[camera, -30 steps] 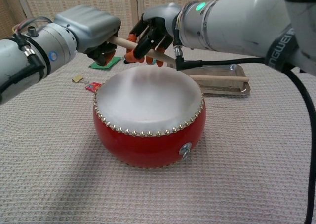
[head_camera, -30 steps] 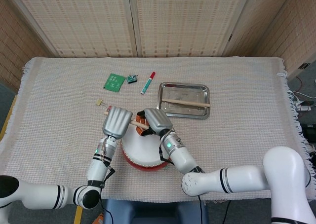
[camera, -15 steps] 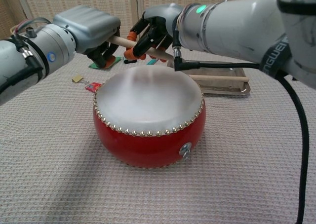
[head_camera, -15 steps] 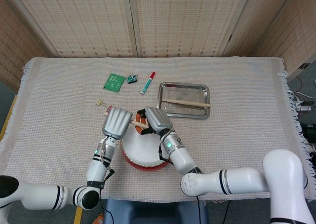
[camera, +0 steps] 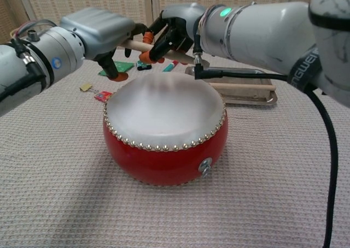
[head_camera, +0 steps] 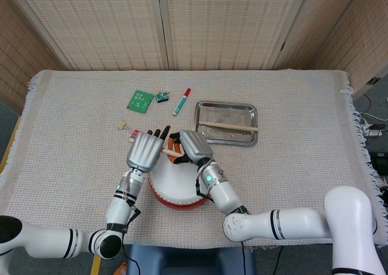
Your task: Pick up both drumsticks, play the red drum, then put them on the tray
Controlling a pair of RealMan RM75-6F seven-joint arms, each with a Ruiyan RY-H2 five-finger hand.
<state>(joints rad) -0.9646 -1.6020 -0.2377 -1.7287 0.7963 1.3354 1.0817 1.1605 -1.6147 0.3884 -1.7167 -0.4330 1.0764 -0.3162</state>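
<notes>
The red drum sits at the near edge of the table, with both hands meeting above its far rim, and behind it to the right the tray already holds one drumstick. The right hand has its fingers curled around the second drumstick, while the left hand has its fingers spread and seems only to touch it. Judging by this, a weak hold could tip the stick onto the drumhead.
</notes>
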